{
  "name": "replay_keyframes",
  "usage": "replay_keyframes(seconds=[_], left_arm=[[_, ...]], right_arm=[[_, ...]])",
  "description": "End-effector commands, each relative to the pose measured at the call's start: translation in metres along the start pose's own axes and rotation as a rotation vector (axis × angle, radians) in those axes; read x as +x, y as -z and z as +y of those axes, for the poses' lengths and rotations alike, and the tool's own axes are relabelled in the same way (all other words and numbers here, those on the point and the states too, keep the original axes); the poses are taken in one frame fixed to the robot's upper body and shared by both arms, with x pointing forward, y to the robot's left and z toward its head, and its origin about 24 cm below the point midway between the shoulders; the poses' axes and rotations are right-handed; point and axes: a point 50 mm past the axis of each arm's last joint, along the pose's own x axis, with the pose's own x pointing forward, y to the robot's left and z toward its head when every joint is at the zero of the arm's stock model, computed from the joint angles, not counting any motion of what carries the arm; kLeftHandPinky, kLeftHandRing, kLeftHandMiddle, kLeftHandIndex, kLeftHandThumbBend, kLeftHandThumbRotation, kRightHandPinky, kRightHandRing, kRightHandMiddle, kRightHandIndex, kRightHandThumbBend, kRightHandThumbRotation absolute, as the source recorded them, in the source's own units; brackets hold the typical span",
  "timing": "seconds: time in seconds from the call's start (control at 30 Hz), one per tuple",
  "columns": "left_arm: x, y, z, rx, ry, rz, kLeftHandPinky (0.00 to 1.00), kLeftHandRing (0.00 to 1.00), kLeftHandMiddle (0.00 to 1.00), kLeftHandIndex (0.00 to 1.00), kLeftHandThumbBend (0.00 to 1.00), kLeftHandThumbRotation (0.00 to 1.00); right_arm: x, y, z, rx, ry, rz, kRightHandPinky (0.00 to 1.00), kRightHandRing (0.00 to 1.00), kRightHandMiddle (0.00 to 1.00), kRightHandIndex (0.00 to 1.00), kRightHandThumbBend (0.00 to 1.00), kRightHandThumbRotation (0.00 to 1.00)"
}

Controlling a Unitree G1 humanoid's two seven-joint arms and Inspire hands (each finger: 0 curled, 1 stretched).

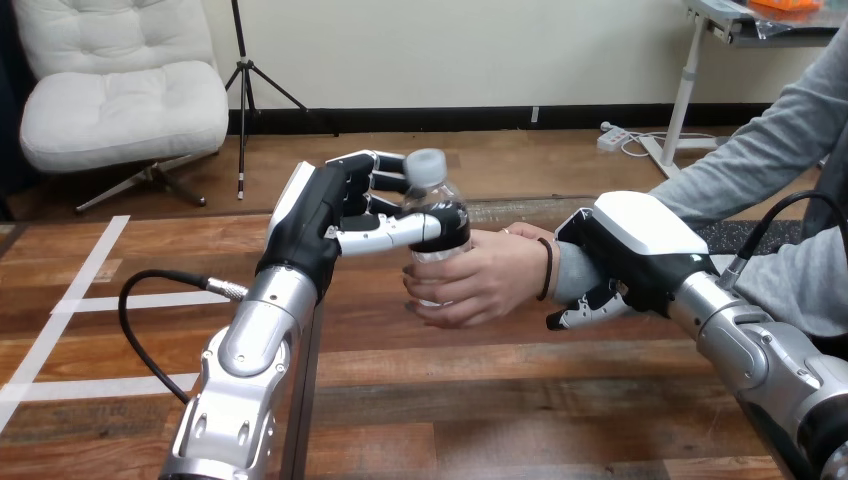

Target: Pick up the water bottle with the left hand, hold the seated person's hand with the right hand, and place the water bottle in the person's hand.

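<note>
The water bottle [432,190] is just above the centre of the view, roughly upright and lifted off the table [400,400]. The left hand [345,215], whose arm comes in from 7 o'clock, is clamped on the bottle's upper part, with the fingers behind it and the thumb across its front. The person's hand [480,280] reaches in from 3 o'clock and wraps around the lower part of the bottle, just under the robot's thumb. The right hand [630,250], on the arm from 4 o'clock, sits at the person's wrist with its fingers curled under it, so it seems to grip the wrist. I judge that the step is now the handing over. To do it well, the left hand should open slowly, thumb first, and only when the person's grip carries the weight. The right hand should support the wrist gently and not squeeze or pull it.
</note>
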Motion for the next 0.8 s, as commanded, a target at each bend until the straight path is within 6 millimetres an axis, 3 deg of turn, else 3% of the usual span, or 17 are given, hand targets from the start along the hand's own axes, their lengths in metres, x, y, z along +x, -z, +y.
replay_keyframes(seconds=[0.0, 0.37, 0.77], left_arm=[[0.007, -0.014, 0.000, -0.016, 0.011, -0.060, 0.73, 0.82, 0.82, 0.80, 0.92, 0.57], [0.005, -0.010, 0.007, -0.012, 0.023, -0.051, 0.90, 0.92, 0.92, 0.92, 0.99, 0.73], [0.002, -0.005, 0.014, -0.022, 0.036, -0.041, 0.98, 0.98, 0.98, 0.99, 1.00, 0.82]], right_arm=[[0.023, -0.026, -0.042, -0.003, 0.140, -0.114, 0.21, 0.24, 0.29, 0.27, 0.74, 0.00], [0.023, -0.025, -0.042, 0.011, 0.139, -0.111, 0.21, 0.24, 0.29, 0.28, 0.74, 0.00], [0.022, -0.024, -0.041, 0.000, 0.135, -0.108, 0.20, 0.24, 0.28, 0.27, 0.74, 0.00]])
